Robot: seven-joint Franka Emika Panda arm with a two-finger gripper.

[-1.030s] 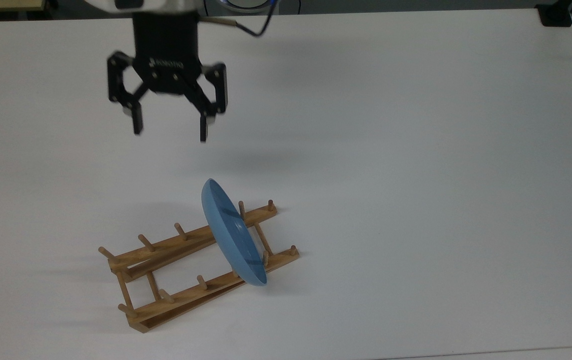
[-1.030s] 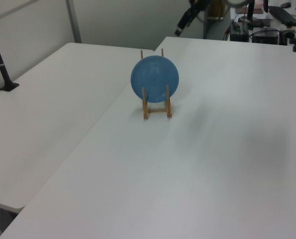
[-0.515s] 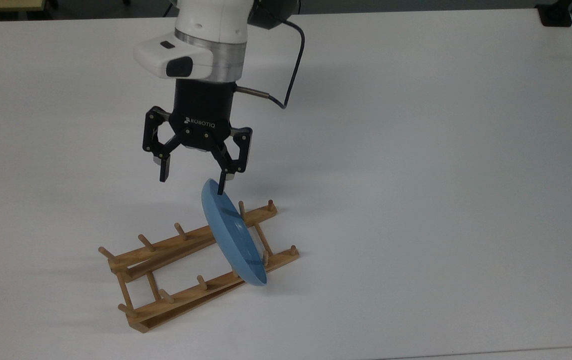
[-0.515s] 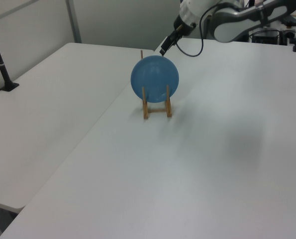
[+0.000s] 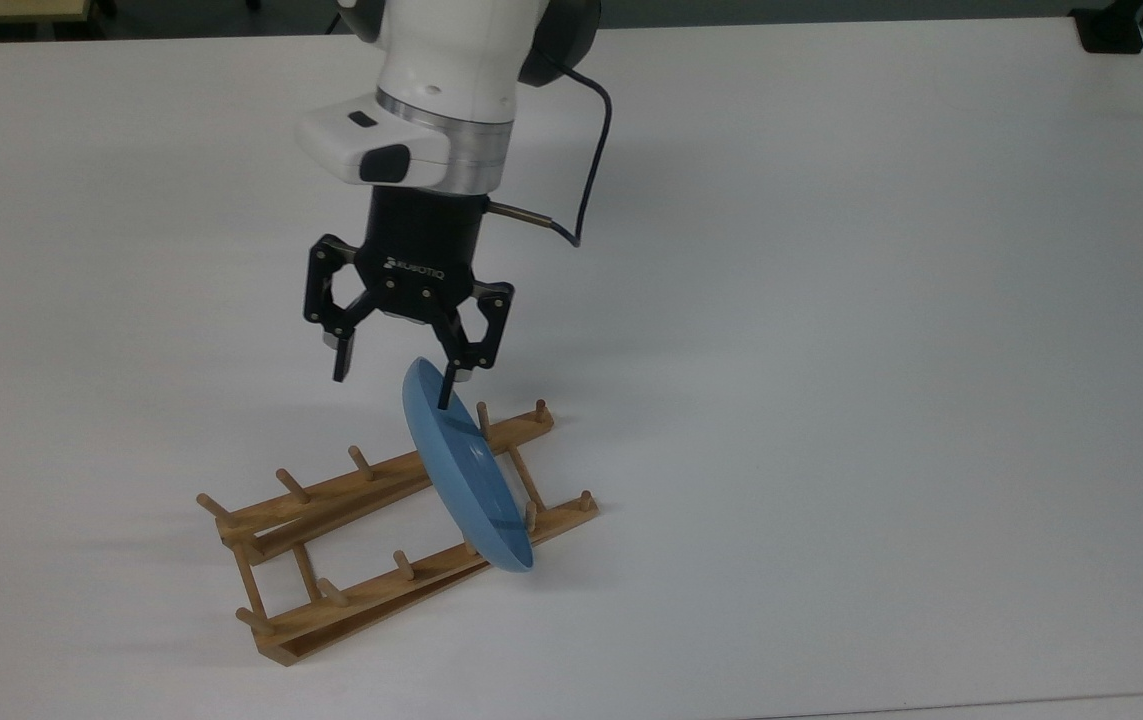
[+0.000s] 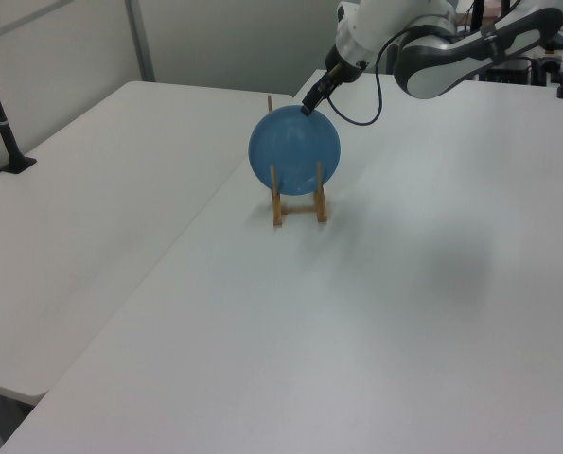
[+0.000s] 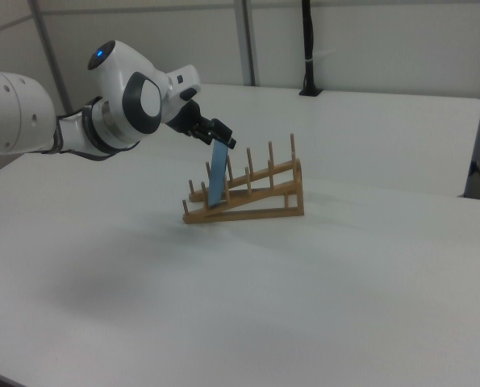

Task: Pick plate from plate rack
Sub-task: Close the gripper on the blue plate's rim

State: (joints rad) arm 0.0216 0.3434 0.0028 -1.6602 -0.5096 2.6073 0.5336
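Top view: released claw [image 5: 393, 388] straddles the top edge of the plate [image 5: 466, 470], upright in the plate rack [image 5: 351, 545]

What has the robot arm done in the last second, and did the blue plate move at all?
The gripper came down from high above the table to the plate's top edge, fingers open, one either side of the rim. Nothing is gripped yet. Plate and plate rack stayed put.

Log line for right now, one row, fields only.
phase: approach | gripper: open, straddling top rim of plate | plate: upright in plate rack, not lifted | table: white
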